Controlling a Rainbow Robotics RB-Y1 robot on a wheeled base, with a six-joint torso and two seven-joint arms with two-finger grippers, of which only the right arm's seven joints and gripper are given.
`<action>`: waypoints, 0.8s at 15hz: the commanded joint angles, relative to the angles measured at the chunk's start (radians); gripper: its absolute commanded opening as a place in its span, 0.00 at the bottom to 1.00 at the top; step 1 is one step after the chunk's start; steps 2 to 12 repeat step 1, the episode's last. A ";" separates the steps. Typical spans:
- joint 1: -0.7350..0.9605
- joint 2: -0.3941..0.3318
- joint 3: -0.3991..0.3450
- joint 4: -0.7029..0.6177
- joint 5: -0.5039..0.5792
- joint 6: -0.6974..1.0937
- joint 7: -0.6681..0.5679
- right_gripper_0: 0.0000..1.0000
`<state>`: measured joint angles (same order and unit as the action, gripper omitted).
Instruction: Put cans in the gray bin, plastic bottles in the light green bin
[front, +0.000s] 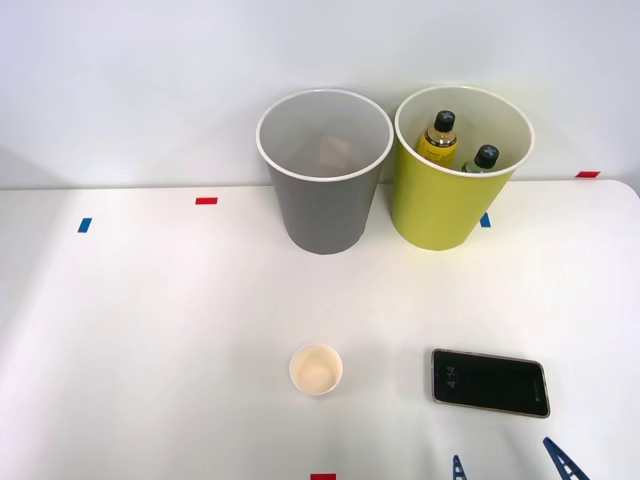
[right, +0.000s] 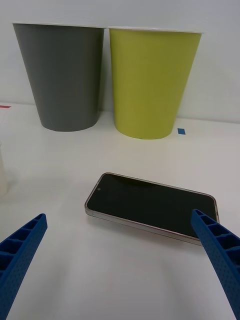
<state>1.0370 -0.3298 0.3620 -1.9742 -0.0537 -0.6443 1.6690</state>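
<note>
The two plastic bottles stand inside the light green bin (front: 440, 215) at the far side of the table (front: 150, 320): the yellow bottle (front: 438, 140) with its black cap toward 11 o'clock within the bin, the green bottle (front: 482, 160) just beside it toward 4 o'clock, near the bin's wall. The gray bin (front: 322, 215) stands just beside the light green bin at its 9 o'clock, the two rims nearly touching; something pale and blurred lies deep inside it, too dim to name. From the bins, a small cream paper cup (front: 316, 369) stands upright and open at about 6 o'clock of the gray bin, well apart from it. A dark phone (front: 490, 383) lies flat, screen up, at about 6 o'clock of the light green bin and at 3 o'clock of the cup. The right tool (front: 510, 468) sits at the table's near edge, just beyond the phone at its 6 o'clock; its blue ribbed fingers (right: 217, 250) are spread wide and hold nothing, so the phone lies between the tool and the bins. Small red and blue tape marks dot the table.
</note>
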 joint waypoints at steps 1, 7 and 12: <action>0.000 0.000 0.000 0.000 0.000 0.000 0.000 1.00; 0.000 0.000 0.000 0.000 0.000 0.000 0.000 1.00; 0.000 0.000 0.000 0.000 0.000 0.000 0.000 1.00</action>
